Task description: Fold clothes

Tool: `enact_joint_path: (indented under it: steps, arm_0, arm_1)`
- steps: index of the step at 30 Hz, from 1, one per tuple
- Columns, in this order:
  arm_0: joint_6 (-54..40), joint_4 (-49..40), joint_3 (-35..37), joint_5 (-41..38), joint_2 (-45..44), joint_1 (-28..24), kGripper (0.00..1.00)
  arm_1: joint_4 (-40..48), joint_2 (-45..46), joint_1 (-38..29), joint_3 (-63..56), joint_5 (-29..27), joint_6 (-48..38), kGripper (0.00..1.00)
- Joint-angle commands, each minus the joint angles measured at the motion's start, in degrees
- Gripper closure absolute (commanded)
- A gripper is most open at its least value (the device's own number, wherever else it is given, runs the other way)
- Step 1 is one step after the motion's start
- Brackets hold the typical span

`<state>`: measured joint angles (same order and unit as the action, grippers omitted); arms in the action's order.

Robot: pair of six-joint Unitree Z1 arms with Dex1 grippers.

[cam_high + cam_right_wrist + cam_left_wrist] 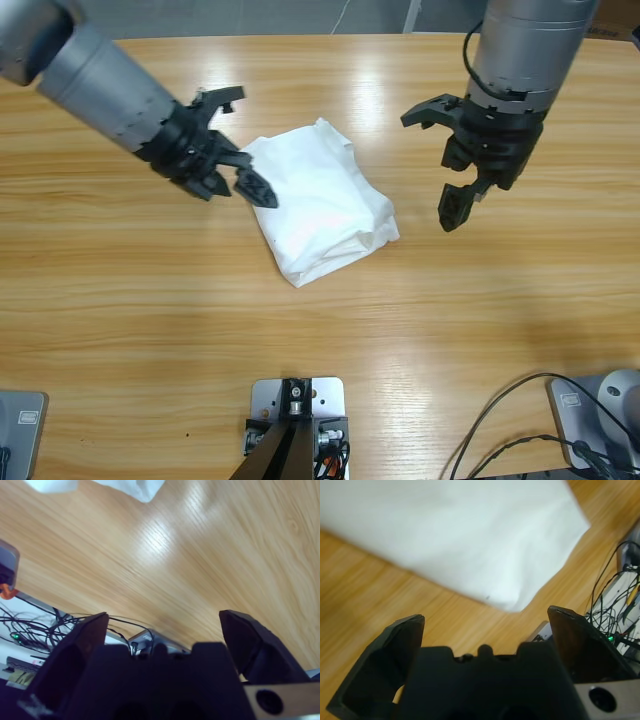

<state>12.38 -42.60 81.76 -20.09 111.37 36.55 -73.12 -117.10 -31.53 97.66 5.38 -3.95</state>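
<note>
Wooden table [330, 350], long and bare of other work items, carries 1 white T-shirt [322, 205] lying near its middle as a compact, roughly rectangular bundle. Collar, lettering and label are not visible in any view.

Left gripper [235, 135] sits at the bundle's left upper edge, jaws spread wide and holding nothing; 1 jaw tip overlaps the cloth edge in the high view, though contact cannot be confirmed. In the left wrist view [485, 622] the bundle fills the area ahead of the jaws, apart from them.

Right gripper [440, 165] hangs to the right of the bundle, clear of it, jaws likewise parted and empty. The right wrist view [162, 620] shows mostly bare wood ahead, with only a corner of the cloth at the far edge.

Assessment: folding appears complete or nearly so, with both arms released from the garment. The bundle is slightly lumpy along its lower right edge, probably loose layers, but the view is too coarse to be sure. Should a further fold be required, each gripper must descend to a cloth edge and close on it before lifting; otherwise the next move is to draw both arms clear without snagging the fabric.
</note>
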Motion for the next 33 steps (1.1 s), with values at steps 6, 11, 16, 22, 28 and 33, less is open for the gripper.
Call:
enact_joint_path:
  steps: [6,11,16,22,28,33]
  arm_0:
    - [-7.39,-34.25,46.88,7.52,24.76,7.29,0.036]
    - [-9.57,-43.0,59.18,9.02,30.37,8.17,0.33]
    - [-10.54,-44.55,61.15,9.81,31.7,9.77,1.0]
    - [-10.13,-46.08,60.71,9.9,35.74,12.02,1.0]
    - [-8.76,-46.26,59.73,11.18,38.64,12.32,1.0]
    - [-8.43,-46.61,57.27,11.51,39.75,12.23,1.0]
  arm_1:
    - [1.07,4.16,2.97,-4.6,0.15,1.47,0.102]
    - [2.56,6.69,4.9,-7.66,0.33,2.02,0.104]
    - [2.99,7.36,5.36,-8.1,0.42,2.11,0.11]
    - [3.07,7.62,5.66,-8.36,0.42,2.28,0.111]
    - [3.43,8.5,6.7,-9.16,0.77,2.53,0.111]
    - [3.43,8.56,6.96,-9.16,0.86,2.56,0.114]
